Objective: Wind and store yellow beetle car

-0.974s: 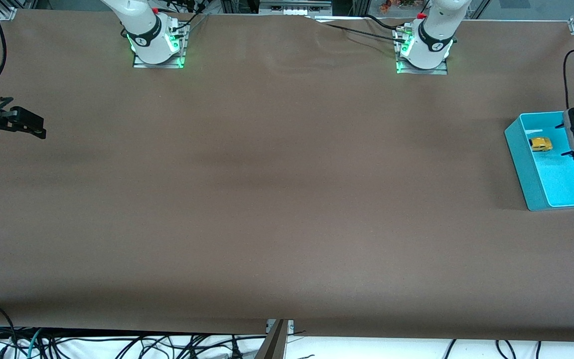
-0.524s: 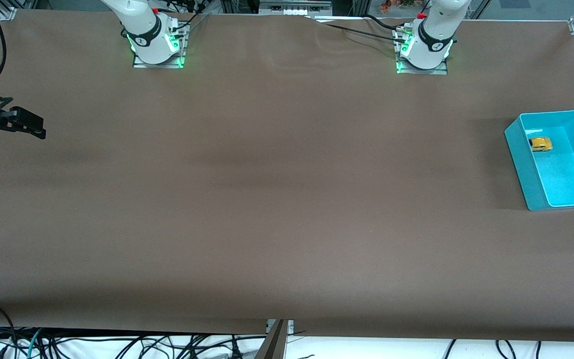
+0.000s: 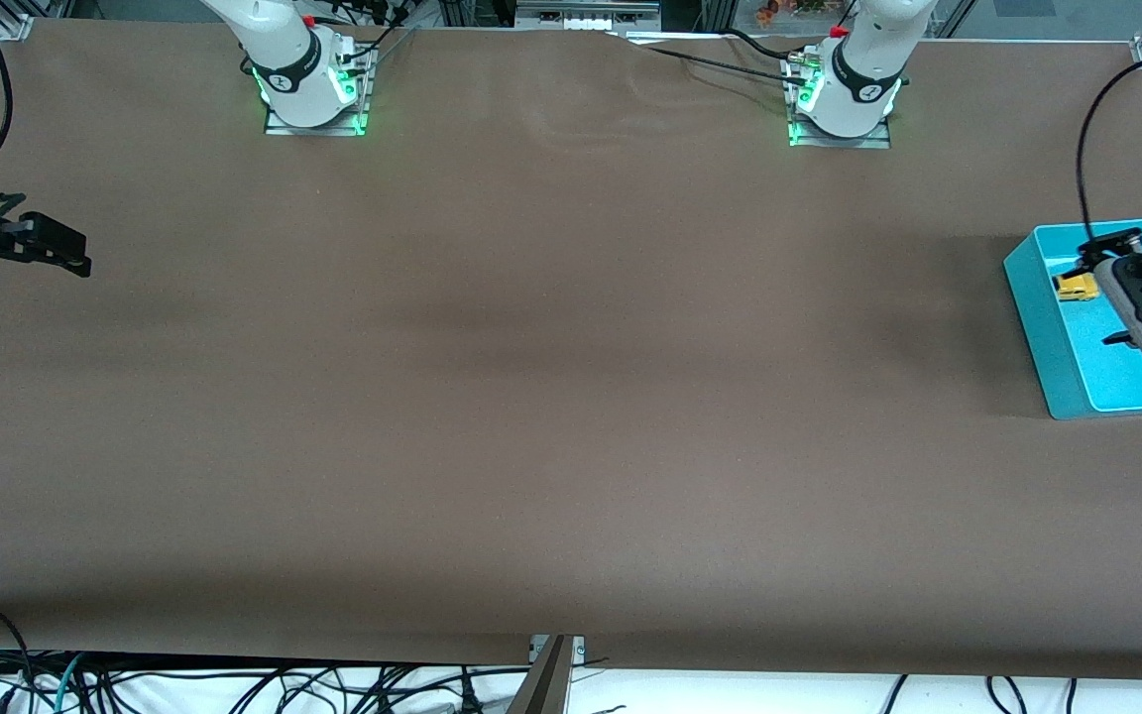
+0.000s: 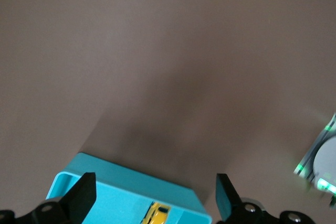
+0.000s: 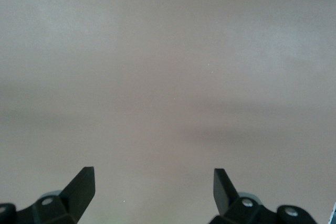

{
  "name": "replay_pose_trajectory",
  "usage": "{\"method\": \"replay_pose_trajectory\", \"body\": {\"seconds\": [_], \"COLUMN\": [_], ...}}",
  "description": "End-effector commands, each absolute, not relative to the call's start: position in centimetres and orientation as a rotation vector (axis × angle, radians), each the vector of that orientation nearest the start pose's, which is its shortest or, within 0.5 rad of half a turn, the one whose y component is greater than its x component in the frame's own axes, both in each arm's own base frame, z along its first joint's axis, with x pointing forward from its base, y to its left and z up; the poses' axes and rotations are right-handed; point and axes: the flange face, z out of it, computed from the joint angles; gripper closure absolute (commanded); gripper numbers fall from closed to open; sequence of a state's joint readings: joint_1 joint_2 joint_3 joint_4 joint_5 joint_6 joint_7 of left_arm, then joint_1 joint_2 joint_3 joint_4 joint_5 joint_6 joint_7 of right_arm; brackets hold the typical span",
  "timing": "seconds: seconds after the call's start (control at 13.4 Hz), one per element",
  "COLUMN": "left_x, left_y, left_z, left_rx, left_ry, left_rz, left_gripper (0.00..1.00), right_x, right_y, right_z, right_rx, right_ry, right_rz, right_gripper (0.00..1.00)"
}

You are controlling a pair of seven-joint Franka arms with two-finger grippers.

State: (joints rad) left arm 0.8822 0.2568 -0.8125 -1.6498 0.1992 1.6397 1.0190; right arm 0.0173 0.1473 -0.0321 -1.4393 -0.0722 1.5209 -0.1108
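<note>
The tiny bright yellow beetle-shaped toy car [image 3: 1076, 286] with dark windows is sitting inside the open turquoise plastic bin [image 3: 1047, 327] at the left arm's end of the brown-covered table [image 3: 531, 397]. Its long axis is lying roughly along the table's length; which end is the nose is hard to tell. The left gripper [image 3: 1116, 297] is hanging over the bin, fingers spread and empty. The right gripper [image 3: 75, 253] is waiting over the table's other end, fingers apart.

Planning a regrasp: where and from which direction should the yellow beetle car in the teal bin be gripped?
Probably from above, gripping the yellow beetle car across its narrow flanks: it lies on the floor of the teal bin close to a wall, so a sideways approach looks blocked.
</note>
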Motion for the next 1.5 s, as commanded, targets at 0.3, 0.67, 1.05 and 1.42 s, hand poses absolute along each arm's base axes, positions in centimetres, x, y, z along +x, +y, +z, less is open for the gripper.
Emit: {"method": "replay_pose_trajectory", "body": {"seconds": [0.3, 0.67, 1.05, 1.42], "left_x": [60.4, 59.0, 56.3, 53.4], "left_y": [-0.4, -2.7, -3.1, -2.7], "left_z": [53.0, 56.3, 58.4, 57.6], "left_rx": [-2.997, -3.127, -3.184, -3.172], "left_ry": [1.068, 0.574, 0.197, 0.164], "left_rz": [0.201, 0.085, -0.074, -0.040], "left_gripper": [0.00, 0.00, 0.00, 0.00], "right_x": [59.4, 59.4, 59.4, 59.3], "right_y": [-1.5, -1.5, -1.6, -1.6], "right_z": [60.2, 60.2, 60.1, 60.1], "right_rx": [-3.195, -3.196, -3.195, -3.195], "right_ry": [-0.141, -0.138, -0.138, -0.138], "right_rz": [0.097, 0.097, 0.102, 0.104], "right_gripper": [0.00, 0.00, 0.00, 0.00]}}
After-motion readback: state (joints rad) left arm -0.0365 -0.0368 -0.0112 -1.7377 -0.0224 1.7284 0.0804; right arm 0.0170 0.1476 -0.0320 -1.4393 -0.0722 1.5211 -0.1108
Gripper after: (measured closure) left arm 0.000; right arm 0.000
